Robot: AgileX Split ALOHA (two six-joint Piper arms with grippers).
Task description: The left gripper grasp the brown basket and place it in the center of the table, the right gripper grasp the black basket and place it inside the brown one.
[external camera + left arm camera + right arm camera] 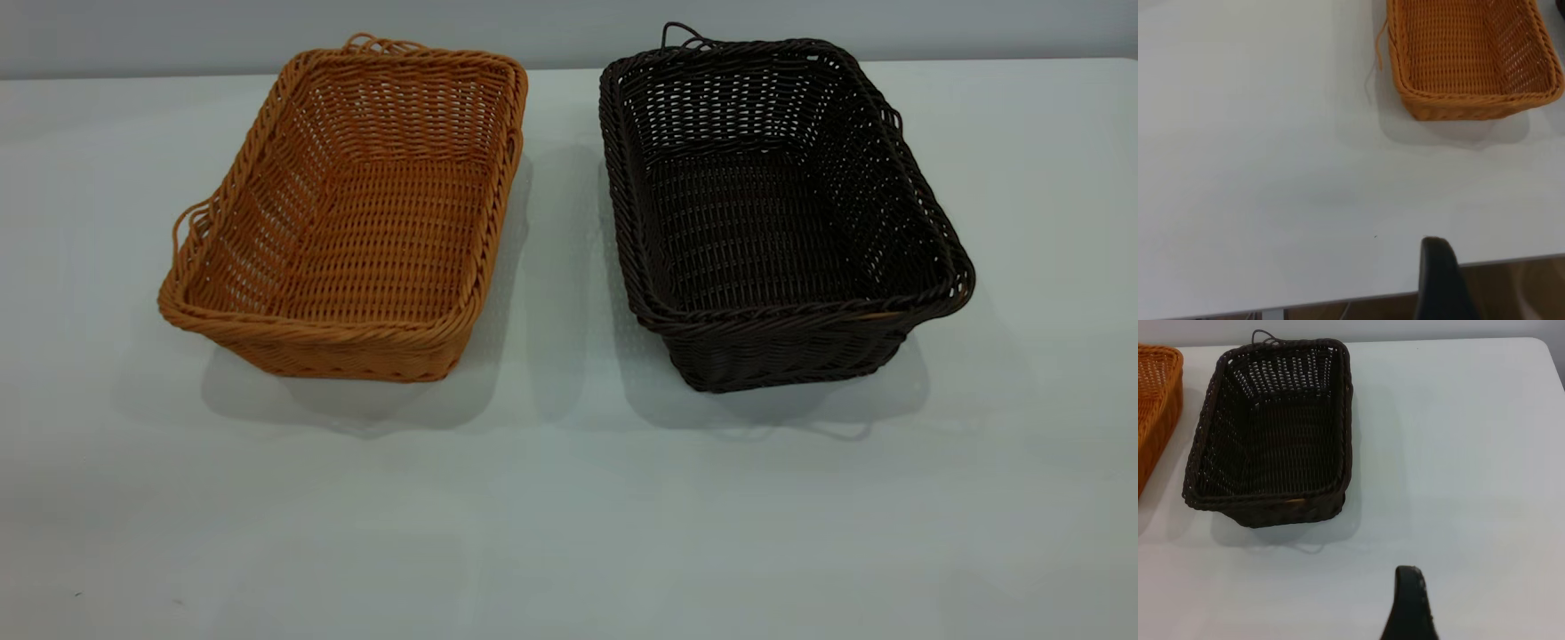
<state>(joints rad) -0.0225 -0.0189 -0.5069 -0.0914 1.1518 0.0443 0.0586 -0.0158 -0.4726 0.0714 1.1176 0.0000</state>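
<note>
Exterior view: brown basket and black basket sit apart near the table's far edge, front bare; each hand's opening cannot be told

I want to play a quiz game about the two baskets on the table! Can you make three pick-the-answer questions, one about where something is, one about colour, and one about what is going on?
1. In the exterior view, where is the brown basket compared with the black basket?
A. to its left
B. inside it
C. on top of it

2. What colour is the table?
A. red
B. white-grey
C. green

3. What is inside the black basket?
A. the brown basket
B. a ball
C. nothing

Answers:
1. A, because the two stand side by side with bare table between them.
2. B, because the tabletop is plain and pale all over.
3. C, because its woven floor shows bare in the exterior and right wrist views.
</note>
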